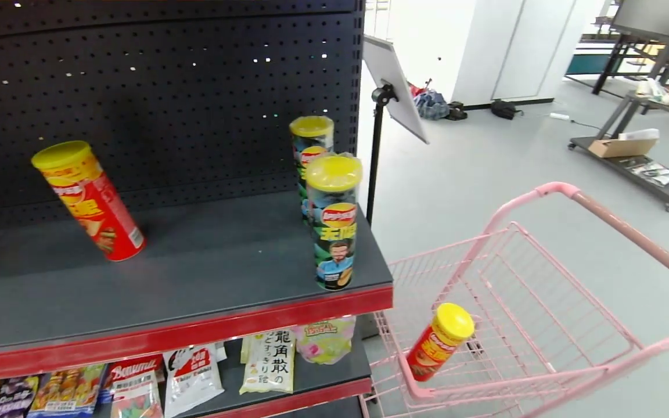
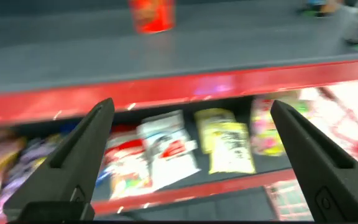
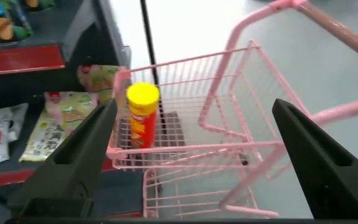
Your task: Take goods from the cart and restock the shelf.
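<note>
Currently three cans top the shelf: red can, front green can, rear green can. A fourth can sits in the cart. Left tool and right tool gape, empty.

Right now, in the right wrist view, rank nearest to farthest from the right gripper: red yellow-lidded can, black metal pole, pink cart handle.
1. Red yellow-lidded can, cart's near corner.
2. Pink cart handle, on the right.
3. Black metal pole, beyond the cart.

Left wrist view: the red can is cut off by the view's edge; the lower-shelf packets are blurred — print unreadable. Head view: the rear green can is half hidden behind the front green can.
</note>
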Tool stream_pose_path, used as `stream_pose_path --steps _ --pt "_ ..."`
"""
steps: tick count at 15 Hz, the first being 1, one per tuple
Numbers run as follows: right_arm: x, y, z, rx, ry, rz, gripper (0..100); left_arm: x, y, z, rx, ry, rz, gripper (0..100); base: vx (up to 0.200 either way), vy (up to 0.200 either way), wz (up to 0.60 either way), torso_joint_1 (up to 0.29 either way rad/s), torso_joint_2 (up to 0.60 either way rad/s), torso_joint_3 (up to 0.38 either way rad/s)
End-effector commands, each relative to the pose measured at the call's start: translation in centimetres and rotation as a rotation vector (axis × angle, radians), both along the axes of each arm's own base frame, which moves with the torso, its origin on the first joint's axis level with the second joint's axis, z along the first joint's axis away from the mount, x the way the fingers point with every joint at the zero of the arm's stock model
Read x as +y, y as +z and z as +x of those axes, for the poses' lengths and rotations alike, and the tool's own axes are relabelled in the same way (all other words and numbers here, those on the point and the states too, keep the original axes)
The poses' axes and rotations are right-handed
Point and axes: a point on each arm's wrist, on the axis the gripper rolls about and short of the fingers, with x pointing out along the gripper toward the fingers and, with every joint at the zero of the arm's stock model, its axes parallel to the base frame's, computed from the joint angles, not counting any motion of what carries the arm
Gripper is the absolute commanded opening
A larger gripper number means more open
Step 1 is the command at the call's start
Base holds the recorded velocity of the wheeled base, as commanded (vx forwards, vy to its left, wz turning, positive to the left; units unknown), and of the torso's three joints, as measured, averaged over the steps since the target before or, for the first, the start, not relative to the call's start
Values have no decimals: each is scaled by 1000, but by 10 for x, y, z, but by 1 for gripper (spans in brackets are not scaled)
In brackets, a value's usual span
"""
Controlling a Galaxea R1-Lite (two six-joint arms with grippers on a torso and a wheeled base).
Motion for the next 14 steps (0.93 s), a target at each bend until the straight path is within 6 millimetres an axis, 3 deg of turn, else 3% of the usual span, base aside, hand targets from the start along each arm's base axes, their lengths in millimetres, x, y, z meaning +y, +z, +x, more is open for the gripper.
stream_pose_path --steps 1,3,10,14 --pt "0 0 0 1 1 0 100 0 0 0 2 0 0 100 0 0 -600 2 2 2" --pt "0 0 0 1 1 -2 100 0 0 0 2 0 0 100 0 0 -600 0 5 5" --pt "0 0 0 1 0 -2 100 0 0 0 2 0 0 100 0 0 0 0 0 0" --pt "0 0 0 1 -2 -2 100 0 0 0 2 0 0 100 0 0 0 -121 284 167"
